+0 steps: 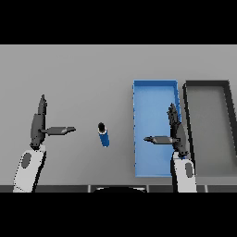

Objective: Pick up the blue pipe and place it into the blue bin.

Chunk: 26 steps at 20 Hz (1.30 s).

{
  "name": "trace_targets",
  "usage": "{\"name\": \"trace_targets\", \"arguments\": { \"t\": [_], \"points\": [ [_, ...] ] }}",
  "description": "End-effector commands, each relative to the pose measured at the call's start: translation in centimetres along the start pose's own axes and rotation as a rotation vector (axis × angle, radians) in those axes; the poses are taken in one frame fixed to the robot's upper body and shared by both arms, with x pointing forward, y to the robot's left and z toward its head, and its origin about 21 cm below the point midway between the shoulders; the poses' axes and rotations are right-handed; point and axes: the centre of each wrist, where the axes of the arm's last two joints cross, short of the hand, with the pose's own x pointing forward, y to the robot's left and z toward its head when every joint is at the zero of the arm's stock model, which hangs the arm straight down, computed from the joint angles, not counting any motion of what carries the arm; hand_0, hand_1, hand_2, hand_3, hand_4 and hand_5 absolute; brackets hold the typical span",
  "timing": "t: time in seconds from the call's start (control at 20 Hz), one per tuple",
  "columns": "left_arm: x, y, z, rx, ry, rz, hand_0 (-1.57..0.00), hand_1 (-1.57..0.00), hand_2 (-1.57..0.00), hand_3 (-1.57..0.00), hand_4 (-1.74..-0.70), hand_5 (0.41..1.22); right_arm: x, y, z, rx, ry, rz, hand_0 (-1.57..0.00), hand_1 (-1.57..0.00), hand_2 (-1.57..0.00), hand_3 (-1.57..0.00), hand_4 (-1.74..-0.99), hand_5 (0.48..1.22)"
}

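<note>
The blue pipe [103, 134] lies on the grey table [83, 74] just left of the frame's centre, a short cylinder with its dark open end toward the top of the picture. It sits between the two hands, nearer the left hand [39, 125] at centre left than the right hand [176, 134] at centre right — neither touches it.

The blue bin [137, 129] occupies the centre right of the frame, a long rectangular tray running from upper to lower; nothing shows inside it. Just beside it at the far right stands a dark grey bin [227, 129] of like shape, also with nothing showing inside.

The left hand is spread wide, its fingers straight toward the top of the frame and its thumb stuck out toward the pipe, holding nothing. The right hand hangs over the blue bin's right edge — likewise wide, fingers straight, thumb pointing left across the bin's floor, gripping nothing.
</note>
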Motion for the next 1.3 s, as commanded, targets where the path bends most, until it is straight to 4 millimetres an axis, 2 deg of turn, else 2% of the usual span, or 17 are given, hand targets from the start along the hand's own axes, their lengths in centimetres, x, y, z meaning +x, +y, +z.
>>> {"name": "trace_targets", "arguments": {
  "t": [0.0, 0.25, 0.3, 0.4, 0.6, 0.75, 0.9, 1.05, 1.25],
  "points": [
    [0.0, 0.0, -0.1, 0.001, -0.004, 0.001, 0.00, 0.00, 0.00, 0.00, -0.97, 0.594, 0.0, 0.0, -0.1, -0.001, 0.001, 0.000, 0.00, 0.00, 0.00, 0.00, -1.210, 0.594],
    [0.1, -0.3, -0.7, 0.000, 0.000, 0.002, 0.00, 0.00, 0.00, 0.00, -0.97, 0.594, 0.1, -0.3, -0.6, 0.002, 0.009, 0.001, 0.00, 0.00, 0.00, 0.00, -1.210, 0.594],
    [0.4, 0.8, -0.6, -0.151, -0.050, -0.080, 0.00, 0.00, 0.00, 0.00, -0.97, 0.594, 1.1, -1.1, -0.5, 0.054, -0.058, 0.151, 0.00, 0.00, 0.00, 0.00, -1.210, 0.594],
    [0.6, 2.7, -0.7, -0.299, -0.073, -0.147, 0.00, 0.00, 0.00, 0.00, -0.97, 0.596, 1.3, -1.4, 0.5, 0.125, -0.105, 0.292, 0.00, 0.00, 0.00, 0.00, -1.198, 0.589],
    [0.6, 3.1, -1.0, -0.381, -0.081, -0.179, 0.00, 0.00, 0.00, 0.00, -0.97, 0.598, 1.6, -1.4, 1.2, 0.164, -0.115, 0.348, 0.00, 0.00, 0.00, 0.00, -1.191, 0.587],
    [0.7, 3.0, 0.5, -0.477, -0.123, -0.166, 0.00, 0.00, 0.00, 0.00, -0.97, 0.586, 1.9, -1.2, 0.7, 0.152, -0.084, 0.365, 0.00, 0.00, 0.00, 0.00, -1.181, 0.580],
    [1.6, 2.5, 1.8, -0.603, -0.122, -0.178, 0.00, 0.00, 0.00, 0.00, -0.99, 0.566, 1.9, -1.6, 0.8, 0.159, -0.092, 0.348, 0.00, 0.00, 0.00, 0.00, -1.200, 0.580],
    [2.4, 0.0, 3.3, -0.712, -0.052, -0.231, 0.00, 0.00, 0.00, 0.00, -1.02, 0.512, 2.1, -1.3, 0.6, 0.165, -0.105, 0.323, 0.00, 0.00, 0.00, 0.00, -1.225, 0.580],
    [2.0, -2.4, 4.3, -0.804, -0.026, -0.265, 0.00, 0.00, 0.00, 0.00, -1.08, 0.472, 2.6, -1.4, 0.4, 0.163, -0.105, 0.333, 0.00, 0.00, 0.00, 0.00, -1.219, 0.572]
  ]
}}
